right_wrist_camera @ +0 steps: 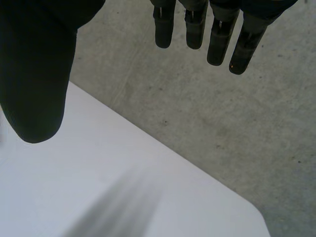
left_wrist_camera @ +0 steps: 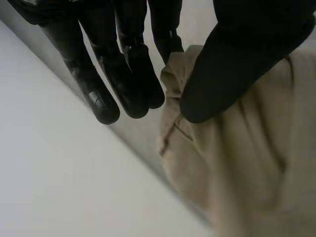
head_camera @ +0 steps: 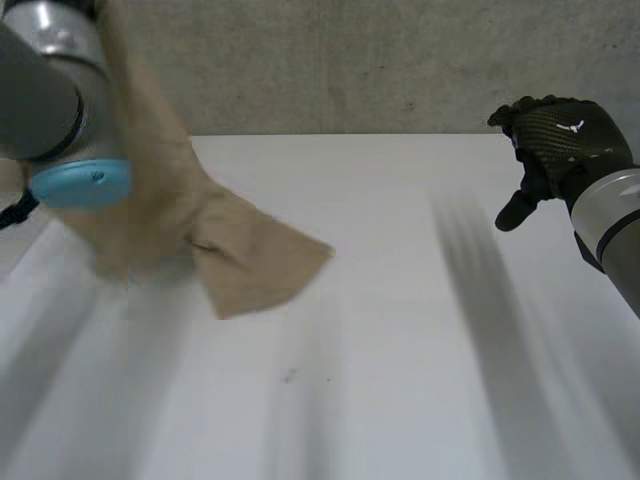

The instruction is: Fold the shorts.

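Observation:
The tan shorts (head_camera: pixel 240 255) hang down beside my left arm (head_camera: pixel 50 90) at the table's far left, and their lower end trails onto the white table (head_camera: pixel 400 350). In the left wrist view my left hand (left_wrist_camera: pixel 232 64) pinches a bunched edge of the shorts (left_wrist_camera: pixel 237 163) between thumb and fingers (left_wrist_camera: pixel 123 74), the cloth falling away below the thumb. Over the far right of the table, well apart from the cloth, my right hand (head_camera: pixel 560 140) hovers with nothing in it. Its fingers (right_wrist_camera: pixel 217 29) are straight and its thumb (right_wrist_camera: pixel 34 74) is spread wide.
A grey concrete surface (head_camera: pixel 380 60) lies behind the table's far edge. The table's far right corner (right_wrist_camera: pixel 247 212) shows below my right hand. Bare tabletop stretches between the shorts and the right hand.

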Robot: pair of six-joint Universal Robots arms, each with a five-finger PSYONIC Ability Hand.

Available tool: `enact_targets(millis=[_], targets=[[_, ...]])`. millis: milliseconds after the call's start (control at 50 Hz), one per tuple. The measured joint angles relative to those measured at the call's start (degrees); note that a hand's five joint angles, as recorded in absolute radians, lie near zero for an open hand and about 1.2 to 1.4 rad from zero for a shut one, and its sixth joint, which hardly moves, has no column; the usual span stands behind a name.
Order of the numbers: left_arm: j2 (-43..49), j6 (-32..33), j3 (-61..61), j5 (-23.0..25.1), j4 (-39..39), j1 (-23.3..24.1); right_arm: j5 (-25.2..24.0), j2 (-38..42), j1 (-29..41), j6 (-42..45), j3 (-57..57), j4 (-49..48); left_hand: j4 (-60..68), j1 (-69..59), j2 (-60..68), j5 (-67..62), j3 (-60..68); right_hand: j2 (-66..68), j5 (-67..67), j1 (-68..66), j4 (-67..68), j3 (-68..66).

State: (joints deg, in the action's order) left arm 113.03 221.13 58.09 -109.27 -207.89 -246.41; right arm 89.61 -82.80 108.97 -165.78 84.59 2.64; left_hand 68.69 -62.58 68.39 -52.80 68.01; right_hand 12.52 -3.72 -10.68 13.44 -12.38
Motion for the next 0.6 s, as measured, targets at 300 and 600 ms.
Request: enact_targets(millis=[300, 600], targets=[[8.8, -0.2, 7.9, 3.5, -2.3, 26.4, 0.0, -1.2, -5.0, 0.0, -1.6, 0.0, -5.6, 0.5, -5.3, -1.3, -4.9, 0.0, 0.0, 0.0, 0.0, 0.0], [14.5, -0.1, 20.2, 1.8, 1.0, 38.2, -0.7, -0.6, -6.6, 0.2, -1.8, -1.4, -54.0, 47.1, -53.6, 48.9, -53.0, 0.0, 0.0, 0.0, 0.0, 0.0]])
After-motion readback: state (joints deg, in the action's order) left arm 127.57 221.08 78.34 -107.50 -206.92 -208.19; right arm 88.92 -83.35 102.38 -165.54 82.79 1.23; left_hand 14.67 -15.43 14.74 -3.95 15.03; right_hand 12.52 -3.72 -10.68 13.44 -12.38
